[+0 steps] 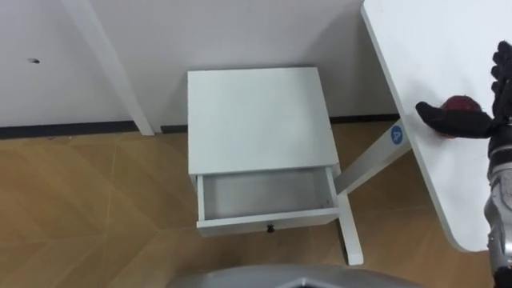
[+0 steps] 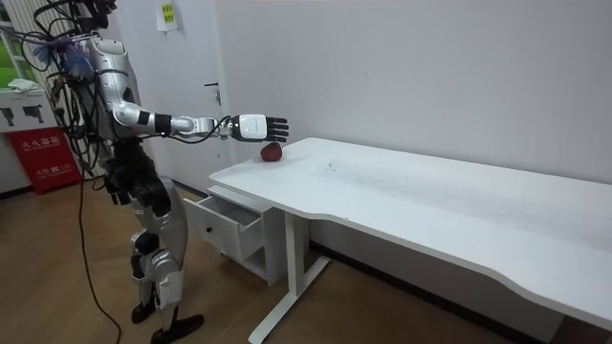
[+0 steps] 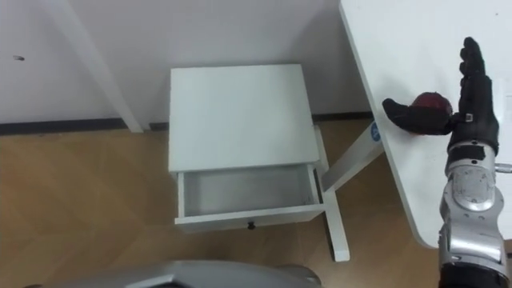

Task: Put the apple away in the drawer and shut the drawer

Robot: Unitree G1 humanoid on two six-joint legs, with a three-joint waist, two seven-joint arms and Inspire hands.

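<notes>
The right hand (image 3: 468,112) reaches out over the near corner of the white table (image 3: 400,48). Its fingers (image 3: 474,72) are straight and close together, and its thumb (image 3: 406,114) is spread wide to the robot's left. It holds nothing. The apple (image 3: 432,102), dark red, sits on the tabletop in the crook between the thumb and the palm. The thumb crosses in front of it and hides its lower half, so I cannot tell whether the hand touches it. In the room view the hand sits slightly above and beside the apple, palm facing sideways.

The table's far side runs out of the eye views on the right, and its white leg (image 3: 340,172) slants down to the wooden floor (image 3: 80,208).

Just to the left of that leg stands a small white cabinet (image 3: 240,116) against the wall. Its drawer (image 3: 252,217) is pulled out towards the robot, with a small dark knob (image 3: 250,226) on the front. The part of the drawer's inside that shows is bare, while the back runs under the cabinet top and is hidden.

The robot stands upright facing the cabinet, with the table on its right. Its left hand (image 2: 117,194) hangs by the hip in the room view, too small and dark to make out.
</notes>
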